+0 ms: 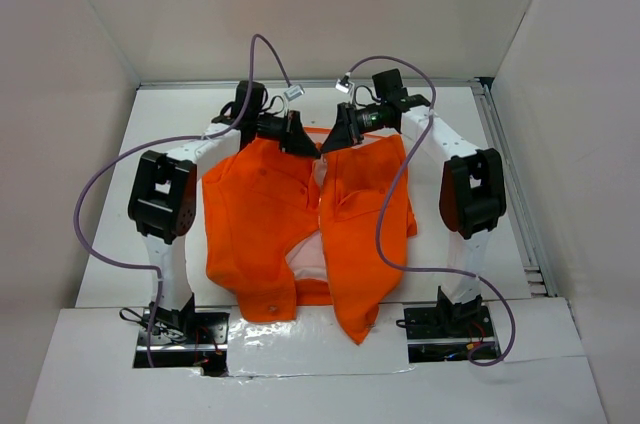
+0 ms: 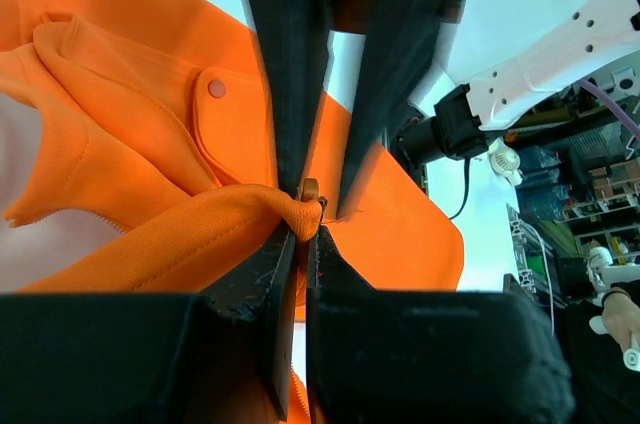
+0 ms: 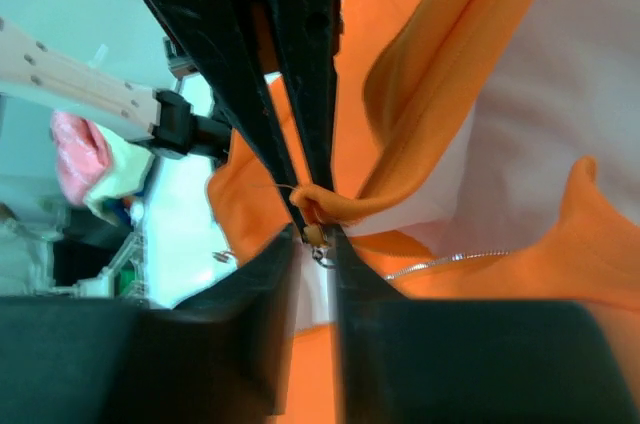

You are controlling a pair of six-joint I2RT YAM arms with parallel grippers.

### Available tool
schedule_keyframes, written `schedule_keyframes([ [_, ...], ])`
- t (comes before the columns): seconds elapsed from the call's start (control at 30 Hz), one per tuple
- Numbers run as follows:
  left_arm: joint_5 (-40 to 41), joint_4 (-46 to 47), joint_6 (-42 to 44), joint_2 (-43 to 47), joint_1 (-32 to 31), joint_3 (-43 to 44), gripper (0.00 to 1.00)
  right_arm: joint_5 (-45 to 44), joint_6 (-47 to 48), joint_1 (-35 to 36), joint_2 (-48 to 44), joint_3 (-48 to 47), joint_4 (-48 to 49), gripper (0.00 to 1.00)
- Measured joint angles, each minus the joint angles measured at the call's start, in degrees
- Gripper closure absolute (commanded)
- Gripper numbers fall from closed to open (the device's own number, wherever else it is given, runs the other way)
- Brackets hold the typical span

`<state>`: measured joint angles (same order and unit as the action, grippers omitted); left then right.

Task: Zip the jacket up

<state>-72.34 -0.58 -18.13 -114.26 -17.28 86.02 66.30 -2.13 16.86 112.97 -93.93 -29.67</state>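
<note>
**Left claw pinches the jacket's top edge**

Top view: the jacket [image 1: 262,224] lies spread on the white counter [image 1: 160,119] between the two arms, its front open and pale lining showing at the gap. The left claw [image 1: 298,142] and right claw [image 1: 330,139] meet its far edge, close together.

Left wrist view: the left claw [image 2: 310,206] is clenched on a bunched fold of orange fabric, with a snap [image 2: 216,89] nearby.

Right wrist view: the right claw [image 3: 312,224] is opening by a fabric fold; the zipper [image 3: 440,262] runs just beside it.

Under left hand [image 1: 308,149], right hand [image 1: 329,145]: jacket [image 1: 265,229] collar hidden; zipper [image 3: 450,260] mostly hidden.
</note>
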Motion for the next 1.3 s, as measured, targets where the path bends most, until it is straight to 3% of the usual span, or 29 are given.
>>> schedule_keyframes([
  [0.03,0.39,0.13,-0.04,0.02,-0.07,-0.13,1.0,-0.13,0.17,0.04,0.0,-0.35,-0.76,0.53],
  [0.2,5.14,0.04,-0.26,1.18,-0.46,-1.79,1.0,-1.22,0.59,0.04,0.0,-1.31,-2.12,0.42],
  [0.5,13.77,0.61,-2.34,8.0,-0.44,-11.82,1.0,-14.93,-5.99,-2.51,-4.59,4.59,-0.63,0.41],
  [0.63,14.8,2.1,-4.94,9.75,0.15,-16.81,1.0,-24.9,-6.6,-3.39,-5.81,5.4,-1.57,0.41],
  [0.8,16.24,3.39,-7.87,11.26,1.27,-21.44,1.0,-35.3,-7.43,0.81,-5.14,3.69,-3.78,0.42],
  [1.03,17.88,5.25,-10.34,13.38,3.13,-25.22,1.0,-50.69,-7.65,9.49,0.39,-7.17,-6.71,0.41],
  [1.3,18.14,5.73,-10.62,13.64,3.32,-25.81,1.0,-61.9,-7.37,14.45,6.93,-11.5,-10.56,0.36],
])
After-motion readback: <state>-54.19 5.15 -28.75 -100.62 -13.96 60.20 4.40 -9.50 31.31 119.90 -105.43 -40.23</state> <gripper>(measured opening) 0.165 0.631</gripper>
